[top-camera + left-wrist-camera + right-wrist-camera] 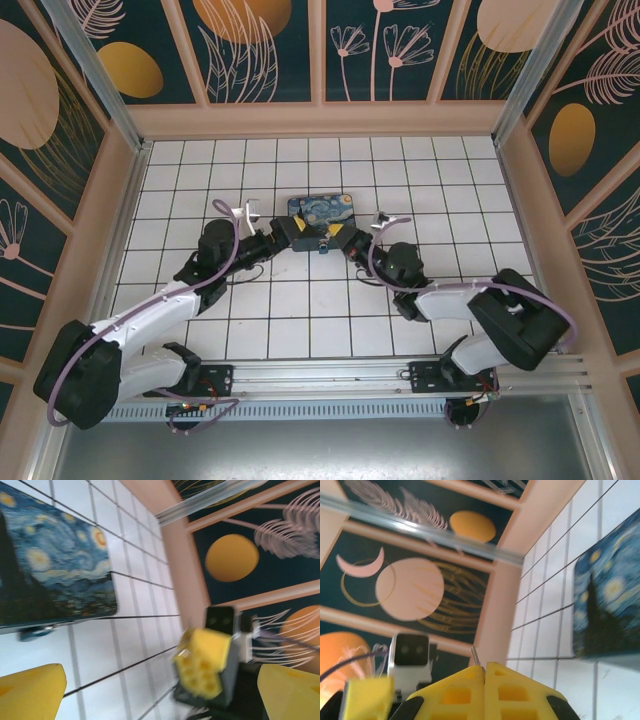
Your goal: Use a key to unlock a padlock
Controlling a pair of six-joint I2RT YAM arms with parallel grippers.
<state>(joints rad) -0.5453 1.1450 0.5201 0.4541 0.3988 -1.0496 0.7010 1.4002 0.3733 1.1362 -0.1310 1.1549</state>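
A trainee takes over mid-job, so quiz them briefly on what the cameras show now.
1. True or false: the left hand is open and holds nothing.
2. Which hand pinches the key? A the left hand, B the right hand, C neither.
3. Fill in: the padlock hangs on the front of the ___.
Key: 1 true. 2 B; a thin metal sliver, likely the key, sticks out between its shut fingers. 3 box.
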